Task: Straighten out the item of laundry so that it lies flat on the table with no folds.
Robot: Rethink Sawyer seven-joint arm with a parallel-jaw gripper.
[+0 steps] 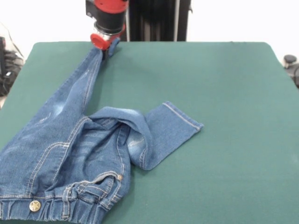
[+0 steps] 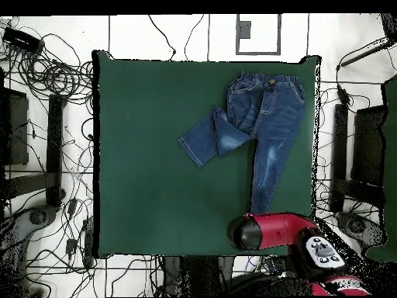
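Note:
The small blue jeans [image 1: 70, 154] lie on the dark green table [image 1: 224, 93], with the waistband and metal button [image 1: 34, 205] at the near left edge. One leg [image 1: 77, 93] is stretched long and narrow up to my gripper [image 1: 103, 49] at the table's far edge, and the gripper is shut on that leg's end. The other leg [image 1: 163, 130] is folded sideways away from the crotch, with its hem pointing right. In the overhead view the jeans [image 2: 267, 116] lie on the table's [image 2: 155, 140] right side. My red arm [image 2: 271, 231] covers the held leg's end.
The black pedestal [image 1: 159, 21] stands behind the table's far edge. Cables [image 2: 46, 70] and dark equipment [image 2: 12, 124] surround the table on the floor. A dark object [image 1: 292, 63] sits off the table's right edge.

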